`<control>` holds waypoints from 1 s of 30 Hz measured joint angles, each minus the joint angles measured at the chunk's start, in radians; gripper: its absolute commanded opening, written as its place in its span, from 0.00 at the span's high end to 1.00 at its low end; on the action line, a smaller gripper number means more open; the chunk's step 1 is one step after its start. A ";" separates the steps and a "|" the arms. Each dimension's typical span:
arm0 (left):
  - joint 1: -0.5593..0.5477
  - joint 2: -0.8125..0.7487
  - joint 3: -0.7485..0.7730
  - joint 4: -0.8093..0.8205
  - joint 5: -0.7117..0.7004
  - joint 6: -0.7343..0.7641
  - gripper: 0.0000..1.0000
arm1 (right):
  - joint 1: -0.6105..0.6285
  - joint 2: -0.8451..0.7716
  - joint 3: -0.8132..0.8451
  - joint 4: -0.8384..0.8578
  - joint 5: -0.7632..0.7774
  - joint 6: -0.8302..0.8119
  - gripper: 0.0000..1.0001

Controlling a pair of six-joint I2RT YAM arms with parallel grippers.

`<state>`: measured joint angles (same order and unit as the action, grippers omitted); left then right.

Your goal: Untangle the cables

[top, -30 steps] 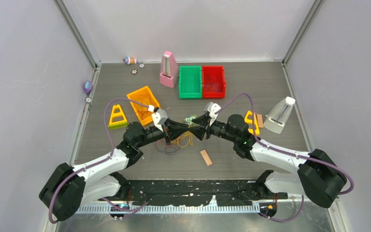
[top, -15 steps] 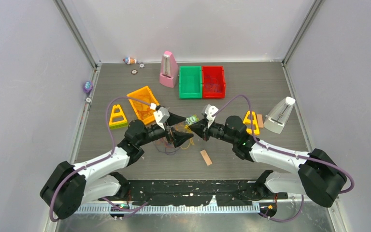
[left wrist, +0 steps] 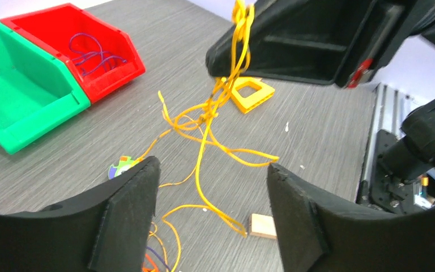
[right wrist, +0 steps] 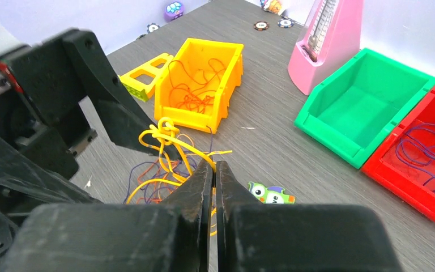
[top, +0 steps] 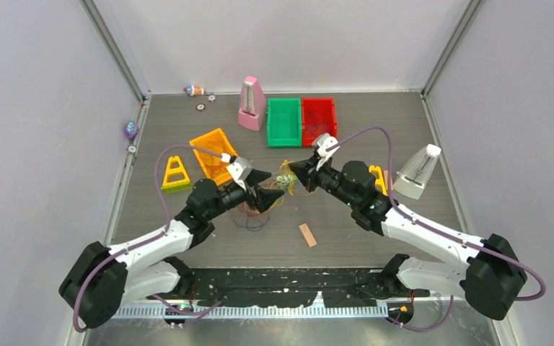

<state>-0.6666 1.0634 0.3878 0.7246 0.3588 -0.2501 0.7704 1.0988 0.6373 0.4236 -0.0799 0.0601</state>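
Evidently, yellow cables [right wrist: 164,131] dangle from the right hand [right wrist: 214,169].

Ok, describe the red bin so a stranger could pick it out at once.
At the far middle of the table, right of the pink metronome, two open bins sit side by side. The red bin is the right-hand one; unlike the empty green bin, it holds thin purple cables.

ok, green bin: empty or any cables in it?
Empty. The green bin shows a bare floor in both wrist views; the red bin beside it holds purple cables.
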 measured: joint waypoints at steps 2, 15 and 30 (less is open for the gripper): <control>0.000 0.027 0.010 -0.018 0.000 0.004 0.46 | 0.000 -0.002 0.012 -0.011 0.011 0.011 0.95; 0.009 0.089 0.101 -0.209 -0.211 -0.009 1.00 | -0.020 -0.038 0.066 -0.198 0.373 0.068 0.95; 0.072 -0.187 -0.035 -0.296 -0.744 -0.262 1.00 | -0.389 -0.198 0.089 -0.504 0.500 0.239 0.95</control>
<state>-0.5949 0.8768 0.3523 0.4286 -0.3851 -0.5125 0.3813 0.9012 0.7261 -0.0803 0.4198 0.2989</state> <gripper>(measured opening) 0.005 0.071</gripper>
